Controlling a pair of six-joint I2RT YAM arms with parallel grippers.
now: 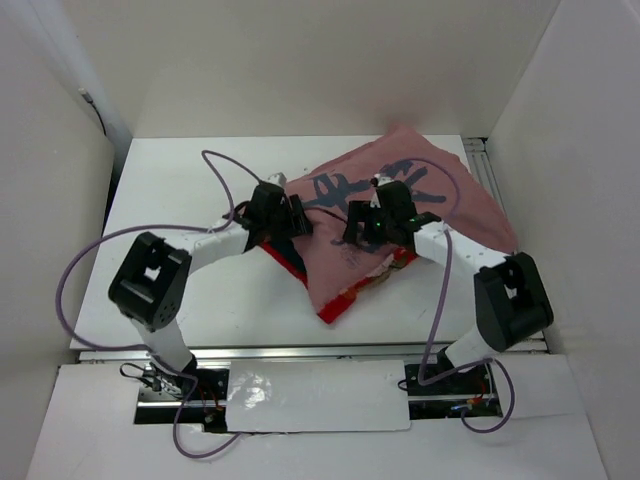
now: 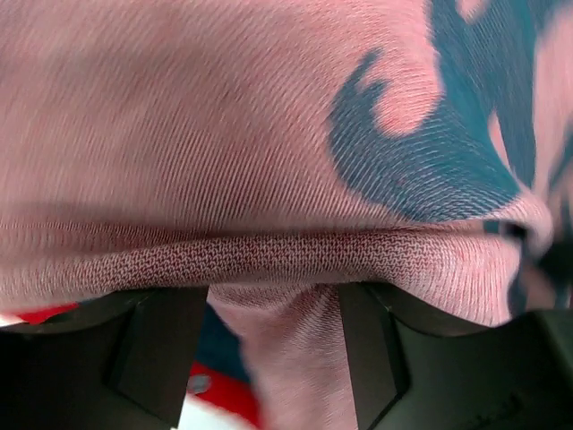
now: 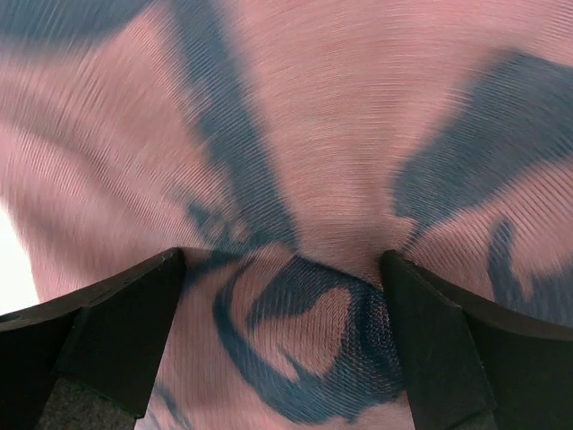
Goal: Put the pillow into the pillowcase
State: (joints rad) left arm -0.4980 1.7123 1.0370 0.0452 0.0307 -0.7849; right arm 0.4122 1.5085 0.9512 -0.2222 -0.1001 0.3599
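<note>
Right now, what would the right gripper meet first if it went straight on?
The pillowcase, its pink reverse side: cloth fills the view beyond the open right gripper, probably very near.

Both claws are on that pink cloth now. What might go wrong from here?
1. The left gripper has a thin fold of the pillowcase across its fingertips; the fold may slip off, or the gripper may catch both layers so the case won't open.
2. The right gripper is open over flat cloth and may find nothing to pinch.
</note>
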